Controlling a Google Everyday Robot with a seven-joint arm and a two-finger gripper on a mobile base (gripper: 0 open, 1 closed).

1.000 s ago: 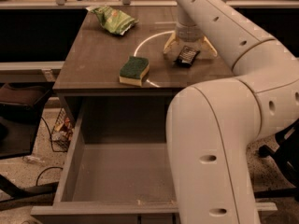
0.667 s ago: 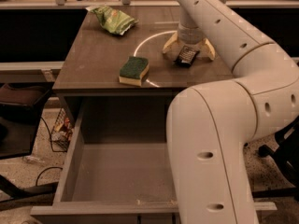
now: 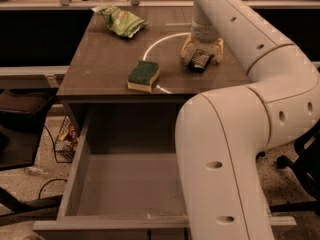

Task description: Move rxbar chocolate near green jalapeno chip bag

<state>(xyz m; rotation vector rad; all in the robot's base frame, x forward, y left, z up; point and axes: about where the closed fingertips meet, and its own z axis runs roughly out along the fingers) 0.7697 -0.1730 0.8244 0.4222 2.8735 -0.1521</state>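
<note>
Camera view shows you the gripper (image 3: 202, 54) low over the rxbar chocolate (image 3: 200, 60), jaws closing, one each side of it; the green jalapeno chip bag (image 3: 122, 21) lies well apart, to the far left.

smooth plastic gripper (image 3: 202, 54) over the glossy-wrapped rxbar chocolate (image 3: 199, 61) on shiny wood-grain table (image 3: 110, 66).

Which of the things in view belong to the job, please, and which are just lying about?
Job: rxbar, right side of the tabletop; gripper, down at the rxbar; chip bag, back left.
Lying about: sponge, near the front edge; open drawer, below.
</note>
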